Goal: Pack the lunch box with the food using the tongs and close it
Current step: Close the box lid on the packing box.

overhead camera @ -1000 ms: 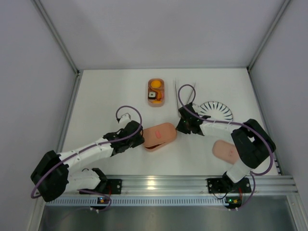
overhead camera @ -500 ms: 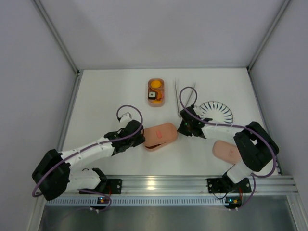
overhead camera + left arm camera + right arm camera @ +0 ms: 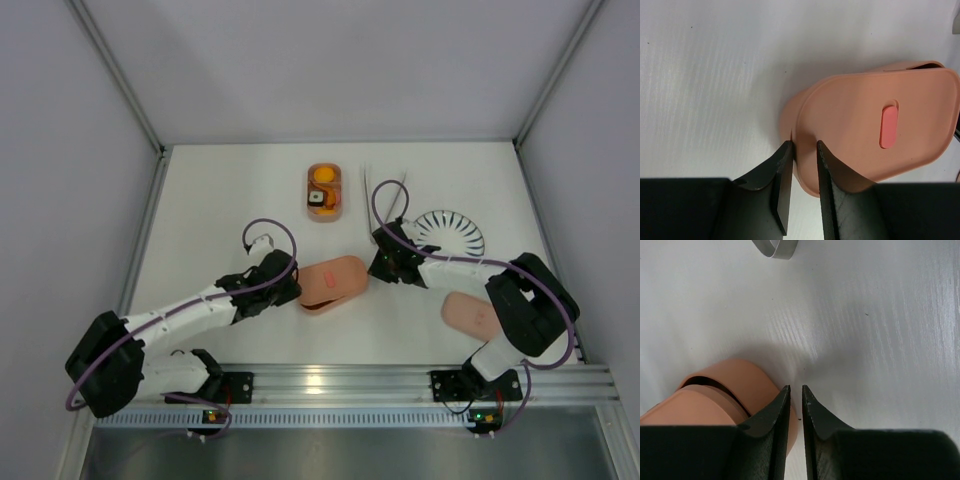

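While my left gripper (image 3: 803,146) pinches the lunch box (image 3: 786,115) rim, my near-clenched, empty right gripper (image 3: 795,388) should nudge its askew lid (image 3: 860,125) square.

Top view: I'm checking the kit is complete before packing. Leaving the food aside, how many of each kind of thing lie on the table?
Pink trays: 2 (open tray, centre tray)
Pink lids: 2 (centre lid, loose lid)
Striped plate: 1
Tongs: 1
Total: 6
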